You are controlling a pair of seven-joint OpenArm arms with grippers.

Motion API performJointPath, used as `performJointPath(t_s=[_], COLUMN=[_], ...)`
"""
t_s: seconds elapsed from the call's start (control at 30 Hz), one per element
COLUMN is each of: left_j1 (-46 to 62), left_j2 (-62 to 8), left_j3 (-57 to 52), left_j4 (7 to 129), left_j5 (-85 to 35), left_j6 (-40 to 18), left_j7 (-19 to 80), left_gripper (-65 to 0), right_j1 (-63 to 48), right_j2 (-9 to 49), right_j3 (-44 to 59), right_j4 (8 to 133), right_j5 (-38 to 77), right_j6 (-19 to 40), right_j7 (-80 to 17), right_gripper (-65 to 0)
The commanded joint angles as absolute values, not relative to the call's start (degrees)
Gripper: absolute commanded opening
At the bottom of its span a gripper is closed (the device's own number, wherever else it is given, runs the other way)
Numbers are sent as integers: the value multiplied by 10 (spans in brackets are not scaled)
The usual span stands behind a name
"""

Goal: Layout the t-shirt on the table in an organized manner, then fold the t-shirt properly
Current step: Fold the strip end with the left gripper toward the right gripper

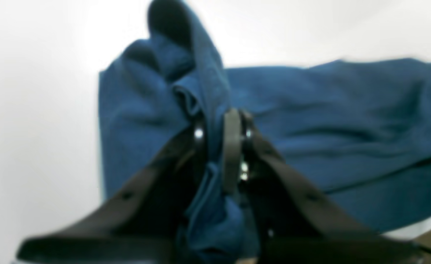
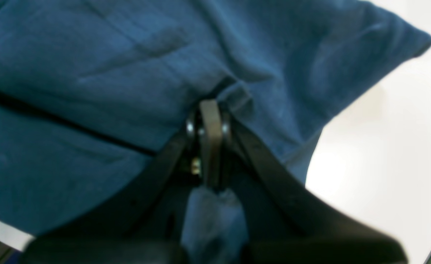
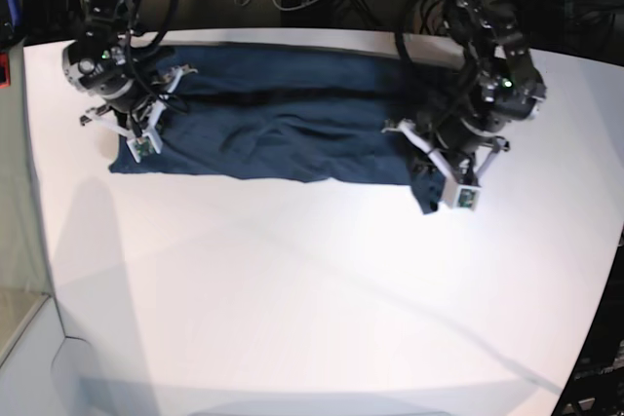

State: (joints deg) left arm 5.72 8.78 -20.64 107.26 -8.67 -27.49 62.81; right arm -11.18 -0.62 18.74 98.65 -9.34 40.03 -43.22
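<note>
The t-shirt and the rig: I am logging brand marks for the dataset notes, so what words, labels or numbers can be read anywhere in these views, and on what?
None can be read.
t-shirt: plain dark blue cloth, no print or label showing in any view.
table: plain white, unmarked.
left end effector and right end effector: shut on the cloth, no lettering visible; both wrist views are blurred.
</note>
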Motion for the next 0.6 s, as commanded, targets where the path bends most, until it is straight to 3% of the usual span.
performJointPath(t_s=[0.0, 0.13, 0.37, 0.57], left_j1=[47, 47, 51, 51], left_j2=[90, 90, 90, 48], left_j3=[-179, -59, 120, 175], left_j4=[1082, 1074, 1036, 1025], left_j5=[-91, -85, -80, -85], left_j6=[-264, -201, -20, 1], left_j7=[617, 572, 510, 523], left_gripper=[-647, -649, -649, -649], right_j1=[-111, -112, -114, -115], right_j2=[0, 0, 0, 7], right_j3=[188, 188, 188, 188], right_j4=[990, 990, 990, 991], right_j5=[-96, -96, -96, -96], right_j6=[400, 400, 400, 400], right_j7=[-435, -435, -435, -435], right_gripper=[-650, -650, -650, -650])
